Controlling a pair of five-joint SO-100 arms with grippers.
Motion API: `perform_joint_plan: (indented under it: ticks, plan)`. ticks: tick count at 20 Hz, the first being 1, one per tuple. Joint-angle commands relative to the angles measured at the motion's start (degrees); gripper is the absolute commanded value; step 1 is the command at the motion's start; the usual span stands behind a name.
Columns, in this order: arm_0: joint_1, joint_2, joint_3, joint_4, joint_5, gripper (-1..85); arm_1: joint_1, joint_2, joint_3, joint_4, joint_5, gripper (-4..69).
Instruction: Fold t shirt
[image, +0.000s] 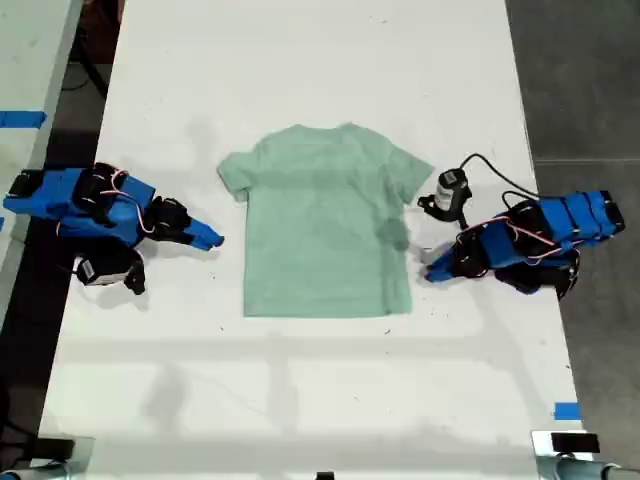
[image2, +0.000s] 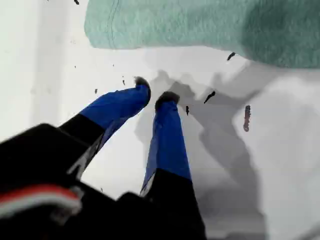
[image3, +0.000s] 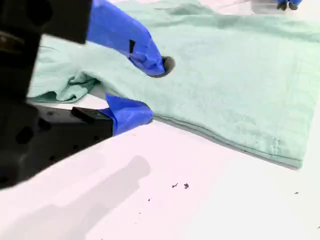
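My second claw (image3: 152, 89) is spread at the near side edge of the t shirt (image3: 225, 85), which lies flat mid-desk (image3: 200, 200). I could pinch only the top layer, or drag and bunch the cloth. My first claw (image2: 155, 92) waits beyond, nearly pressed together and empty, short of the fabric. No containers in sight.
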Motion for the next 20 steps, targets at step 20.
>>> perform_joint_plan:
  ticks: [20]
  plan:
    - [-0.4, 0.4, 0.4, -0.9, 0.3, 11.8, 17.1, -5.4, -4.7, -14.2, 46.7, 0.0]
